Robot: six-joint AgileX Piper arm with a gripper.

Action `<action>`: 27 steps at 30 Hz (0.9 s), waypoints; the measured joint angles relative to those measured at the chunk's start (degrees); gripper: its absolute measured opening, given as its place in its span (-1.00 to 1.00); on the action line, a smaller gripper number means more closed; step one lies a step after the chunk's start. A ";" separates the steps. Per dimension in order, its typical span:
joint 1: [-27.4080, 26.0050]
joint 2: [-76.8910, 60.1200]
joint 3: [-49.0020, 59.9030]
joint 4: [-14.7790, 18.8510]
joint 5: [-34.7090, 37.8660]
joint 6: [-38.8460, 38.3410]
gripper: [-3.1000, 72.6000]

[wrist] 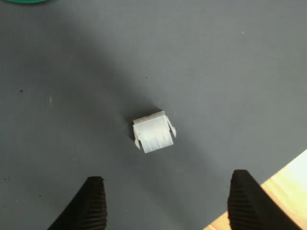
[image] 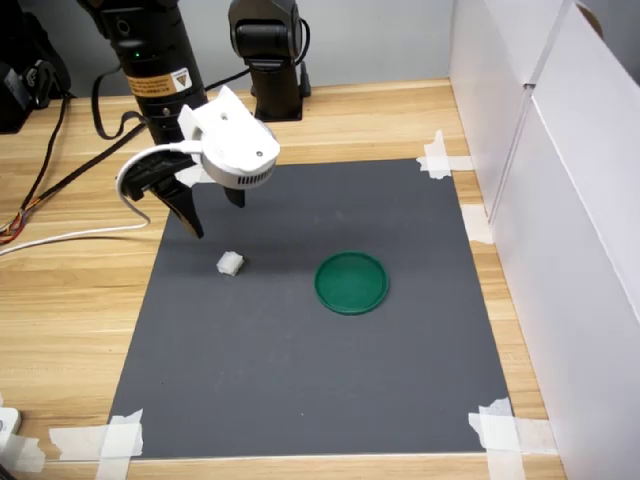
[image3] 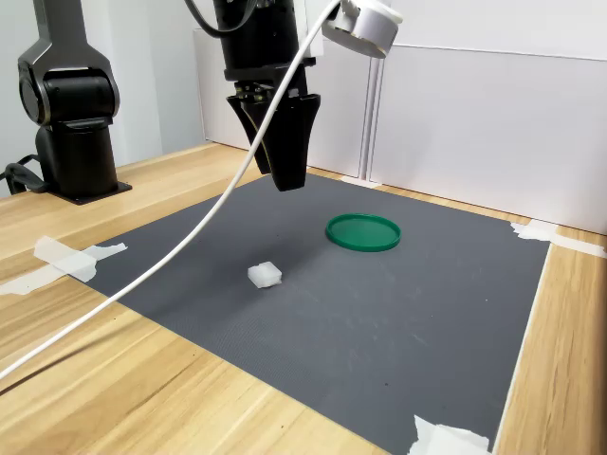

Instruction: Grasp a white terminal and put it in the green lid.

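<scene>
The white terminal (image: pixel 230 263) (image3: pixel 265 274) lies on the dark grey mat (image: pixel 300 370), a small blocky piece with little side tabs. In the wrist view the terminal (wrist: pixel 152 134) sits just ahead of the gap between my two black fingers (wrist: pixel 91 203). My gripper (image: pixel 212 208) (wrist: pixel 168 203) (image3: pixel 287 182) hangs open above the mat, a little behind the terminal and not touching it. The green lid (image: pixel 351 282) (image3: pixel 362 231) rests flat on the mat, to the terminal's right in both exterior views. Only a sliver of the lid (wrist: pixel 26 1) shows in the wrist view.
A second black arm base (image: pixel 265 60) (image3: pixel 71 114) stands on the wooden table (image: pixel 70 330) behind the mat. A white cable (image3: pixel 190 237) trails from my wrist. White panels (image: pixel 570 200) wall off the first exterior view's right. White tape strips (image: pixel 110 440) hold the mat's corners.
</scene>
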 joint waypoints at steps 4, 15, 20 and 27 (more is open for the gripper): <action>0.00 2.54 -0.06 -1.61 -0.26 1.19 0.73; -2.59 6.61 -0.16 -5.42 -4.53 1.81 0.73; -3.18 8.72 -0.16 -4.43 -4.67 1.07 0.73; -3.18 12.22 -0.16 -2.65 -6.33 0.78 0.73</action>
